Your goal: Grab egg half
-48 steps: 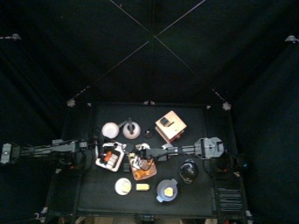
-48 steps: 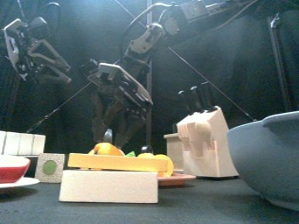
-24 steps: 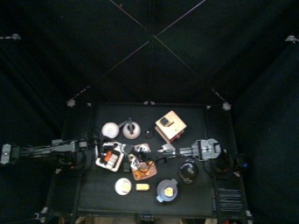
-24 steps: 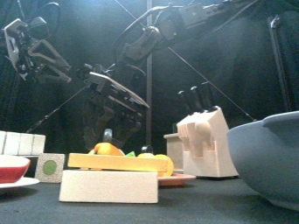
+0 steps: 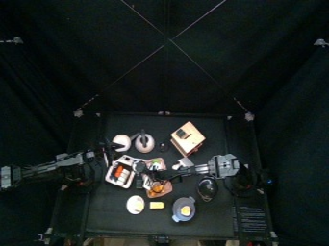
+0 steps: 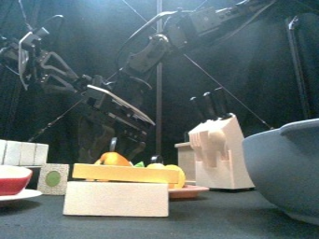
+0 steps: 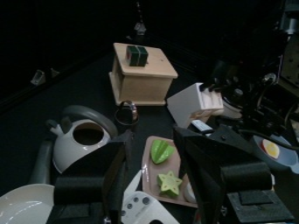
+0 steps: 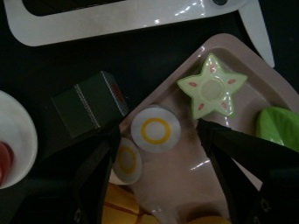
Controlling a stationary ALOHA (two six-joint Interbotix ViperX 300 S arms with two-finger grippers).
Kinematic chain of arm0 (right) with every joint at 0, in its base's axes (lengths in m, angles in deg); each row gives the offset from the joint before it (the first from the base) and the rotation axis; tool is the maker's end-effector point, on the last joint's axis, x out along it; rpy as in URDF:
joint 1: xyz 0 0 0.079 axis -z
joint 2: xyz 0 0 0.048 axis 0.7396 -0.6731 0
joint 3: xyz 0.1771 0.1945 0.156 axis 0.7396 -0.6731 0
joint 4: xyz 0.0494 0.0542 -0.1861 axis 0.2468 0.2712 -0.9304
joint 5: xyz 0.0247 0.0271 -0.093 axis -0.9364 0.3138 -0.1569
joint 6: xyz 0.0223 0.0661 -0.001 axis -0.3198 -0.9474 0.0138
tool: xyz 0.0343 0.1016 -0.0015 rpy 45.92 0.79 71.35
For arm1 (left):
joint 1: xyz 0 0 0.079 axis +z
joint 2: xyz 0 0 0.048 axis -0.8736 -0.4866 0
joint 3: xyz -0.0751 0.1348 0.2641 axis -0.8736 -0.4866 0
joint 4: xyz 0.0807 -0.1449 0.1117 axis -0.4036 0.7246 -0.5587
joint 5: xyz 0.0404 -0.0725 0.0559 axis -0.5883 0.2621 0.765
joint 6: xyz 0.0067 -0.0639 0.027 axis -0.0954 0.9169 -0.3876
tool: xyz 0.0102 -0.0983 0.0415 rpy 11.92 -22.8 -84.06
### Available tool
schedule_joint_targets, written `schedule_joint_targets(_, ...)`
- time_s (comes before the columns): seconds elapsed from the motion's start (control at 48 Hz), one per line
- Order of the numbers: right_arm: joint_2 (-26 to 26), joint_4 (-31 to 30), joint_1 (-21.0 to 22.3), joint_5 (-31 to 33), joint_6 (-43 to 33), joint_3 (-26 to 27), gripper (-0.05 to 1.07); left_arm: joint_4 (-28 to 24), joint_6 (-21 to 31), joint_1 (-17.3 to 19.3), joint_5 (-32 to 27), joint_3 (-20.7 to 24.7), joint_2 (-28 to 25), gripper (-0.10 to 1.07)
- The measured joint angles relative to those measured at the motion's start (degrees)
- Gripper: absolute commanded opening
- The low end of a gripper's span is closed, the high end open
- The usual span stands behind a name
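Observation:
An egg half, white with a yellow yolk, lies on the pink tray, and a second egg half lies close beside it. My right gripper hangs open just above the tray, one jaw on each side of the first egg half, not touching it. The top view shows this gripper over the tray at the table's middle. In the front view its open jaws slant down behind the tray. My left gripper is open and holds nothing, back from the tray's left side.
On the tray lie a green star fruit slice and another green star fruit piece. Around it stand a white kettle, a wooden box, a knife block, a blue bowl, a butter block and a dark cube.
My right gripper has come down and leftward over the tray, still open. The left arm has moved only a little.

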Motion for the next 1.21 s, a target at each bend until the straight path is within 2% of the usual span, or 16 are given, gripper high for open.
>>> schedule_joint_targets(0.167, -0.7, 0.0, 0.0, -0.09, 0.09, 0.44, 0.95, 0.0, 0.09, 0.09, 0.18, 0.0, 0.0, 0.8)
schedule_joint_targets(0.604, -0.7, 0.0, 0.0, 0.0, 0.09, 0.44, 0.66, 0.09, 0.09, 0.18, 0.7, 0.0, 0.0, 0.8)
schedule_joint_targets(0.958, -0.35, -0.18, -0.7, 0.44, 0.62, 0.44, 0.64, 0.7, 0.09, 0.18, 0.7, -0.18, 0.0, 0.8)
schedule_joint_targets(1.208, 2.37, -0.79, -1.14, 0.53, 0.88, 0.18, 0.63, 0.79, 0.0, 0.18, 0.7, -0.18, 0.0, 0.8)
